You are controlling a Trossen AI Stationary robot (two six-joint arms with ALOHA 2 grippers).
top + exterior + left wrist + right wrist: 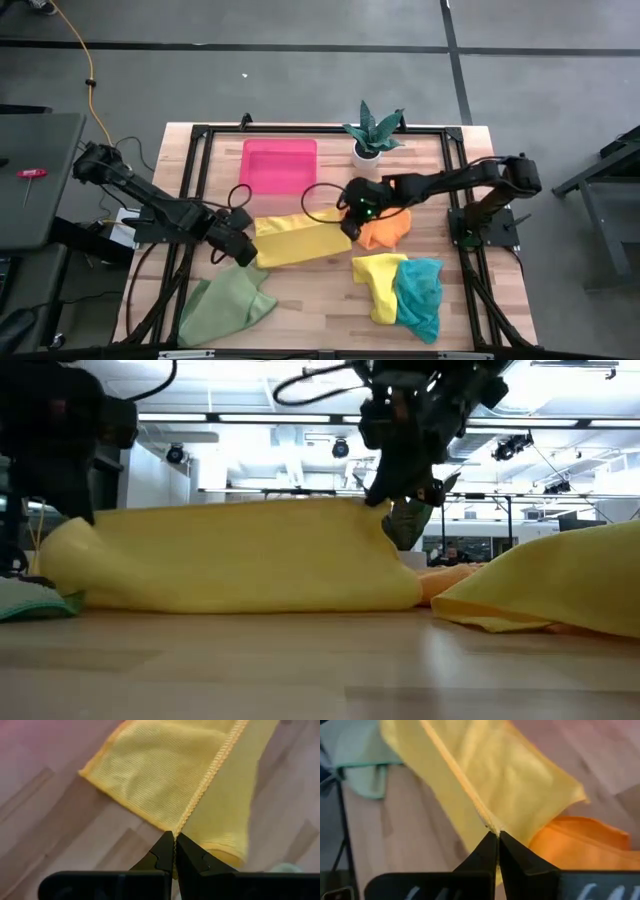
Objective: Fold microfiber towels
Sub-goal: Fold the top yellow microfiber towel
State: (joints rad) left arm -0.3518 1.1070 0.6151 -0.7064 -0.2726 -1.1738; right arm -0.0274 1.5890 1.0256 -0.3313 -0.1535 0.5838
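A yellow microfiber towel (pixel 300 240) lies across the middle of the table between my two grippers. My left gripper (pixel 175 834) is shut on its left end, and my right gripper (pixel 498 833) is shut on its right end. In the low view the towel (pixel 240 555) stands raised between them, with its lower part on the table. An orange towel (pixel 385 232) lies just right of my right gripper. A second yellow towel (pixel 378 285) and a teal towel (pixel 420 295) lie near the front right. A light green towel (pixel 228 305) lies at the front left. My left gripper pinches the yellow towel's stitched edge (pixel 186 817) at its left end between its two fingers, slanting down from the table's left. The edge runs away from the fingertips. My right gripper pinches the stitched edge (pixel 481 815) at the towel's right end, slanting down from the right. That end (pixel 365 510) is lifted off the table.
A pink tray (pixel 278 165) stands behind the yellow towel and a potted plant (pixel 370 135) at the back right. Bare wood (pixel 315 300) shows at the front between the green towel and the second yellow one.
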